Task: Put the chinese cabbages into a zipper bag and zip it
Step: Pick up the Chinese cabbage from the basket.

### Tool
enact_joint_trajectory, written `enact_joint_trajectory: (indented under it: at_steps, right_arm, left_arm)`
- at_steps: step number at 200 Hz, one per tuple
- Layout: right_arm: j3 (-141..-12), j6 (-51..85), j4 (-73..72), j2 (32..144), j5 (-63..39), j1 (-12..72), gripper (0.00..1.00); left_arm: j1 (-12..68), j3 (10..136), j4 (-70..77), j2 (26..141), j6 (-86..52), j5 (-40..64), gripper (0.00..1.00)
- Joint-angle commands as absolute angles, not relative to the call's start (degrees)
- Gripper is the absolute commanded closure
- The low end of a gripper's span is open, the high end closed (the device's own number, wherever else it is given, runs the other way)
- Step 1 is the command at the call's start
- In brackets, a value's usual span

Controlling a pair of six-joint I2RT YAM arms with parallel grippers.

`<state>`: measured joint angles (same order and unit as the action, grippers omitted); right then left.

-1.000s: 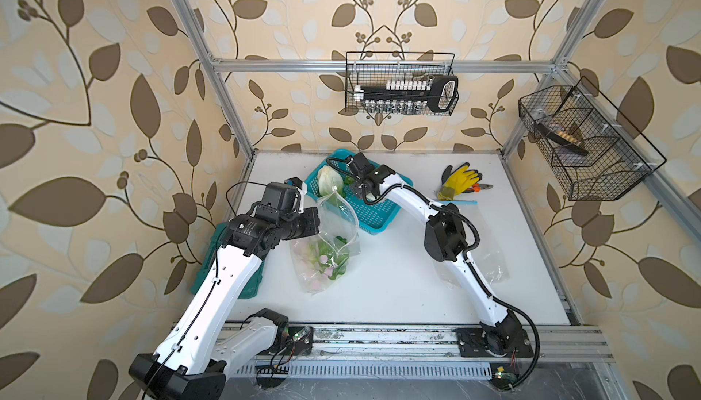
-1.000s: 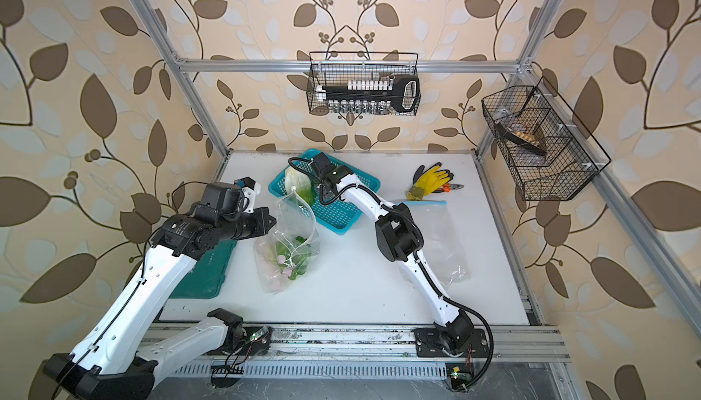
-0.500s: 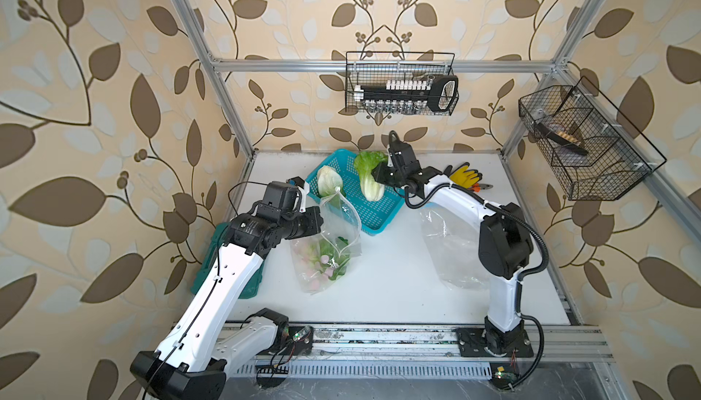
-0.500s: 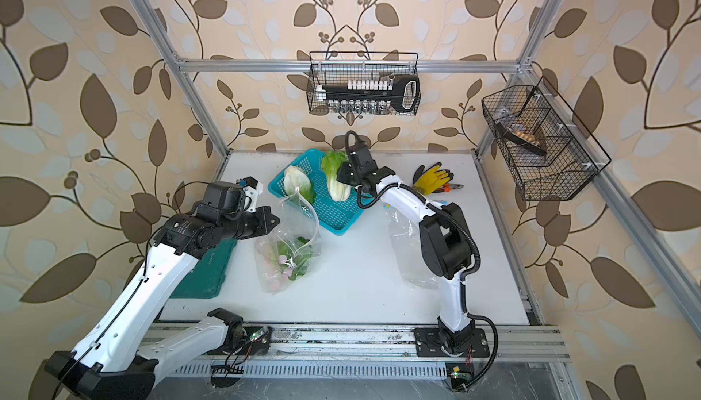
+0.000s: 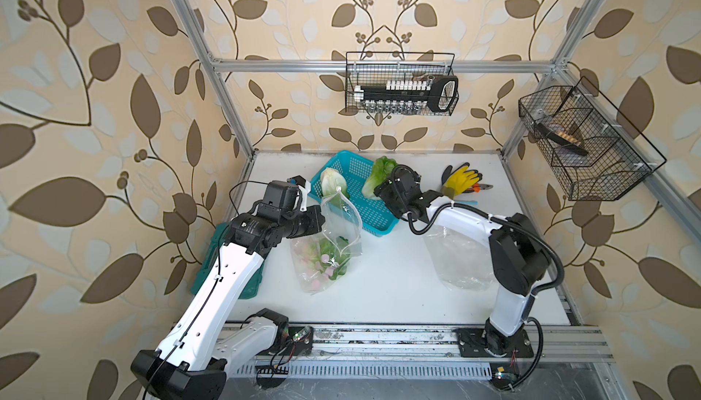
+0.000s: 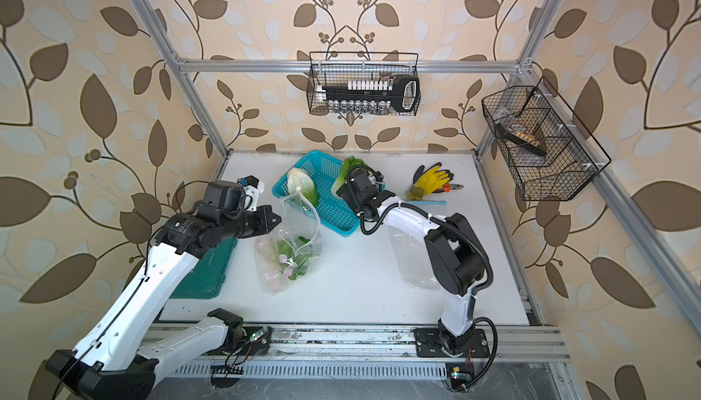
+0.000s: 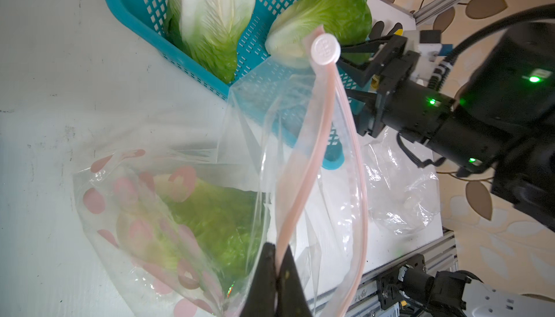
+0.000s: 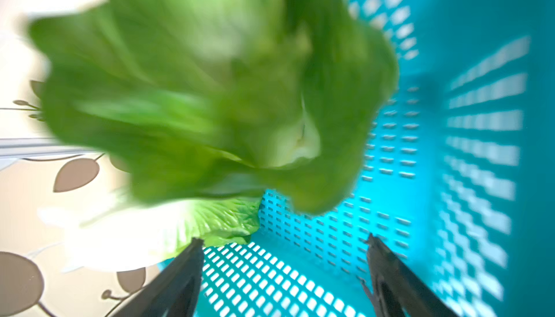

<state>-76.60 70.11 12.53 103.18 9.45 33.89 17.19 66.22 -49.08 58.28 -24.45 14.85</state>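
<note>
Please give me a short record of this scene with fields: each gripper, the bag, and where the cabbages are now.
Left gripper: shut on the rim of the zipper bag, mouth open
Right gripper: open over the teal basket, nothing between the jaws
Bag contents: cabbage inside, number unclear; not zipped
Basket contents: pale cabbage and greener cabbage
Aside: yellow gloves, spare clear bag

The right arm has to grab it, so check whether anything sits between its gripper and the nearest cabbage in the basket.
Nothing visible does. In the right wrist view the open right gripper faces the green cabbage directly, with only bare basket floor between them.
</note>
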Motion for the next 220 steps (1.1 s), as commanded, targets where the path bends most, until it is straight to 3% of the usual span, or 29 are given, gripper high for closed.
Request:
enact_joint_trajectory:
  at_steps: [1,50,91,140,165,203,220]
  right_arm:
    - [-80.33,55.98,20.1,101.06,11.33,31.4,0.05]
    - [-96.0,27.91,37.44,107.16,9.57,28.56,0.0]
    - [-105.97,24.08,43.93,114.41,5.48,27.1,0.04]
    - [-107.7,28.4,42.16,121.56,0.2,26.8,0.12]
    - [-108.01,31.48,41.35,124.72,-5.41,26.91,0.22]
    - [-107.64,31.29,37.01,123.29,-6.66,26.9,0.71]
    - [-107.17,29.59,35.17,118.83,-9.09,27.05,0.8]
  left_arm:
    - [17.05,66.01,-46.26,58.61,-24.34,16.73,1.0]
    - [17.05,66.15,-46.1,58.28,-24.22,17.42,1.0]
    - [17.12,65.91,-45.97,58.69,-24.95,18.37,1.0]
    - [18.84,66.49,-45.97,59.04,-25.69,18.81,1.0]
    - [20.49,66.88,-45.89,59.59,-26.15,18.52,1.0]
    - [22.62,67.66,-45.48,60.63,-26.48,17.69,1.0]
    - [22.85,68.17,-46.01,61.13,-25.41,17.57,1.0]
